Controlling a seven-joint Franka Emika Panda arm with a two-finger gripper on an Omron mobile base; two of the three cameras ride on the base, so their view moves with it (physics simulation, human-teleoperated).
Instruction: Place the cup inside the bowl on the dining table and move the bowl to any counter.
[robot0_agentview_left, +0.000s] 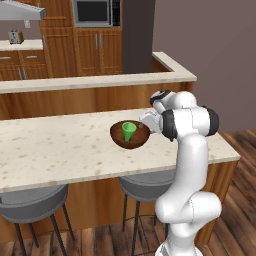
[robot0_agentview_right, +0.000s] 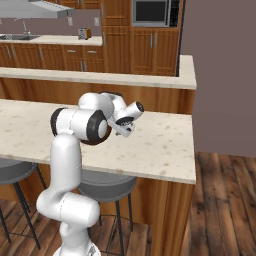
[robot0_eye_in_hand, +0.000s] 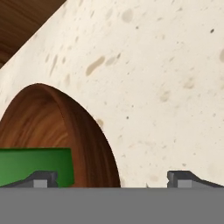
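While the green cup (robot0_agentview_left: 128, 131) stands upright inside the brown wooden bowl (robot0_agentview_left: 121, 137), the bowl itself rests on the dining surface (robot0_agentview_left: 60, 150), near that slab's far edge and just below the raised wood-fronted ledge (robot0_agentview_left: 90, 82).

Taking the bowl as the landmark: the tool (robot0_eye_in_hand: 112, 175) sits at the bowl's right rim, hard up beside it. In the left base view a grey fingertip shows at the rim past the white wrist housing, but whether it touches the rim cannot be told from there. In the hand view the two dark fingertips (robot0_eye_in_hand: 43, 178) stand far apart at the bottom of the picture, with nothing clamped between them; one tip lies in front of the cup's green wall, the other over bare speckled stone beyond the bowl's rim, so the bowl's wall falls between them. Contact with the wall cannot be judged, as the lower part of the bowl and the cup's base are cut off at the bottom.

From the right base view the cup is hidden and the bowl partly hidden behind the arm's elbow and wrist.

Below the bowl, under the slab's near edge, two grey round stools (robot0_agentview_left: 30, 205) show, both partly cut off by the slab, the right one also by the arm. Far behind the bowl, past the ledge, runs a counter (robot0_agentview_right: 55, 39) over brown cabinets, with a small toaster-like item (robot0_agentview_left: 15, 36) too small to make out clearly, and a microwave (robot0_agentview_left: 93, 12) set in the cabinets, cut by the top edge.
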